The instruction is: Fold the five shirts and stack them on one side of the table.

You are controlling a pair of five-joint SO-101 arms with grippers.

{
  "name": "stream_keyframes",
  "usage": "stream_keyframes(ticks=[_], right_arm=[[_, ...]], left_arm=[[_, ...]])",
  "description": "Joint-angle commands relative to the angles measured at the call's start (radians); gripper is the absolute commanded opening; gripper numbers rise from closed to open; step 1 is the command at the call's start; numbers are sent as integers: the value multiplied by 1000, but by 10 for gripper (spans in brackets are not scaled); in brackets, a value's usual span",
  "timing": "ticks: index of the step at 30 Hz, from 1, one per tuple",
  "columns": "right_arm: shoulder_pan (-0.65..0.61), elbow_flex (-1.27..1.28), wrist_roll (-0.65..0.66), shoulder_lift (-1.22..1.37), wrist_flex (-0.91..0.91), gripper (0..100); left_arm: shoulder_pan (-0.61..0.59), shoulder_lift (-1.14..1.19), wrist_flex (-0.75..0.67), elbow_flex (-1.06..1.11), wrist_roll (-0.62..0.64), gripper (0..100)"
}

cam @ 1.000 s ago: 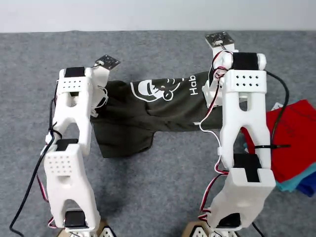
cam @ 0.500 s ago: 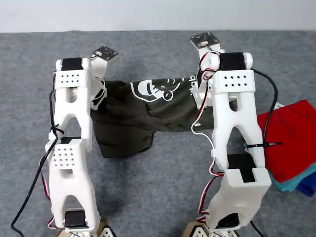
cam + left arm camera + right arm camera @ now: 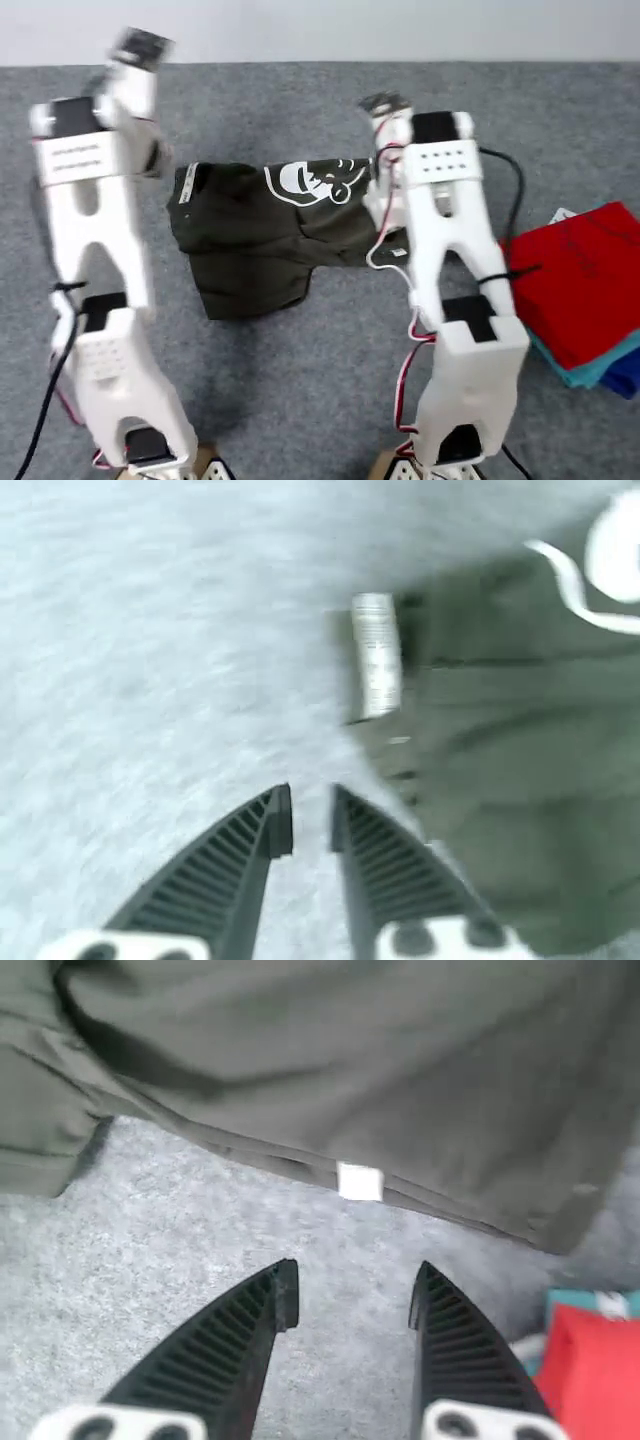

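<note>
Overhead, I see the olive shirt (image 3: 260, 240) crumpled between both arms, folded shirts (image 3: 580, 290) stacked at the table's (image 3: 300, 400) right edge. Left wrist: my left gripper (image 3: 310, 820) barely parted, empty, beside the shirt. Right wrist: right gripper (image 3: 350, 1295) spread wide, empty, just off the hem

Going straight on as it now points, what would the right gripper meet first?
Probably the hem of the dark shirt, near its white tag. The right gripper hangs open over the grey table, so it may touch that first; depth is unclear.
</note>
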Motion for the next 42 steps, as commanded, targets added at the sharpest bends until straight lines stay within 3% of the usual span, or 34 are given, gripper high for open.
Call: stream_keyframes(ticks=[1, 6, 11, 19, 28, 32, 36, 42], right_arm=[[-61, -54, -14, 38, -67, 146], [-96, -54, -14, 125, -188, 36], [-119, -54, -12, 219, -213, 25], [-119, -55, -8, 278, -105, 24], [-202, -132, 0, 97, -21, 30], [-337, -132, 112, 70, 35, 115], [-461, -132, 129, 77, 35, 225], [-578, -132, 178, 143, -77, 244]], left_arm=[[-140, -112, 25, 10, 77, 7], [-292, -147, 21, 90, 97, 6], [-368, -146, 18, 127, 91, 6], [-385, -146, 14, 125, 91, 6], [-388, -153, -3, 120, 95, 6], [-390, -147, -3, 120, 95, 6], [-430, -146, -18, 122, 97, 6], [-537, -144, -29, 127, 91, 6]])
